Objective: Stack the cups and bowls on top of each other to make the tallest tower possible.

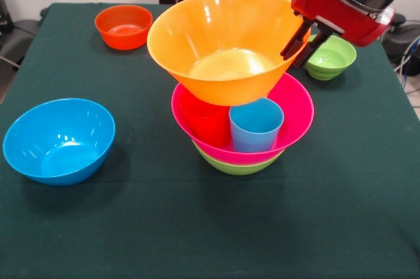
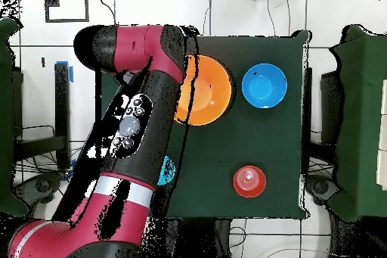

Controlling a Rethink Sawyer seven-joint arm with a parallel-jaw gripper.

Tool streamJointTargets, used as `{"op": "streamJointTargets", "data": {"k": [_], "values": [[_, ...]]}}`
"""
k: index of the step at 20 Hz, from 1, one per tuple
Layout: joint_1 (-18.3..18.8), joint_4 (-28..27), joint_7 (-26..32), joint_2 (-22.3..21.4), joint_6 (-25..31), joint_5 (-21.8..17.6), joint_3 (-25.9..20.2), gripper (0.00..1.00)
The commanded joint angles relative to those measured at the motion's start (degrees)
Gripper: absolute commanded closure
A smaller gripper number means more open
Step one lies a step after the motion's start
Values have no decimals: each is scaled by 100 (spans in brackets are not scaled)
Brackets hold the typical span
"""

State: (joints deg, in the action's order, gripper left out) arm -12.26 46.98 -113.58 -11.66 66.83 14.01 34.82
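Two jaws of the gripper [image 1: 296, 44] pinch the rim of the large yellow-orange bowl [image 1: 226, 46] at its 3 o'clock edge, holding it tilted over the tower [image 1: 243, 131]: pink bowl [image 1: 295, 118] on green bowl [image 1: 236, 166], red cup [image 1: 207, 121] and light blue cup [image 1: 256, 125] inside. Thin glossy plastic looks light, stiff and slippery; the rim is the only real hold. Whether it touches the cups is hidden.

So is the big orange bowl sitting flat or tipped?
Tipped. The orange bowl leans toward the camera, its right rim pinched by the gripper, its base over the cups.

Dark green table cloth [image 1: 197, 226] (chairs [image 2: 355, 119] beside table).
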Motion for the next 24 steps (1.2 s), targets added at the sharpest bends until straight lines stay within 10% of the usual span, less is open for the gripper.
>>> {"op": "streamJointTargets", "data": {"k": [1,24], "values": [[-53,-235,-183,253,44,-285,-573,100],[-315,485,-289,107,-367,-527,-397,100]]}}
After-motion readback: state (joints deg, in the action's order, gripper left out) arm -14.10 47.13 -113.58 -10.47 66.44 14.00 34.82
